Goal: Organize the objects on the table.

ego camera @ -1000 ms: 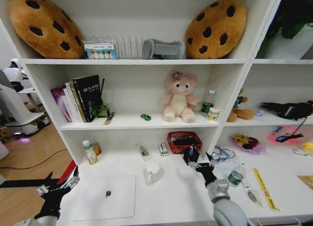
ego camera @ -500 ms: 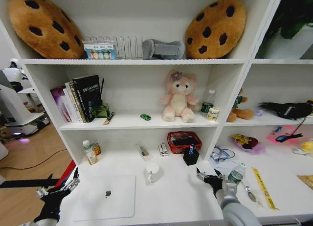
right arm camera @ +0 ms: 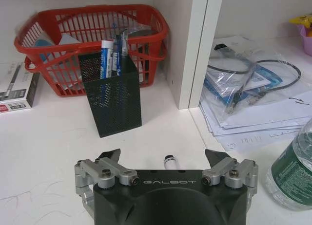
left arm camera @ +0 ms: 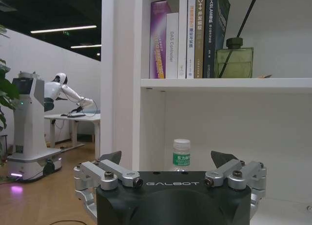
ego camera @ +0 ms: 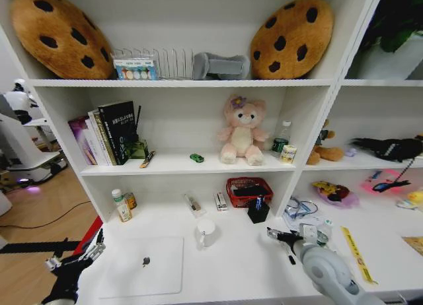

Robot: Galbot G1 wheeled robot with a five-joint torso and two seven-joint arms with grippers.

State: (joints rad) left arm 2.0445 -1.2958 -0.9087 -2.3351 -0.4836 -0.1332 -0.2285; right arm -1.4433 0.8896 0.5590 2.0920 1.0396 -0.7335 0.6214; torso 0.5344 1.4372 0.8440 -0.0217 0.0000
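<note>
Right gripper point(right arm camera: 163, 157) hovers spread wide over a pen point(right arm camera: 171, 161) on the white desk point(ego camera: 231, 265), near the mesh pen holder point(right arm camera: 111, 96).
A misaligned pinch could roll the pen toward the water bottle point(right arm camera: 295, 174); left gripper point(left arm camera: 165, 159) waits open by the silver laptop point(ego camera: 142, 265).

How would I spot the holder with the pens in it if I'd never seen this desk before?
Start at the long white desk under the shelving and find the red basket at the back, below the pink plush toy. Directly in front of the basket stands the pen holder, a small black mesh box with blue-capped pens sticking out. It is the only black, see-through container there.
</note>
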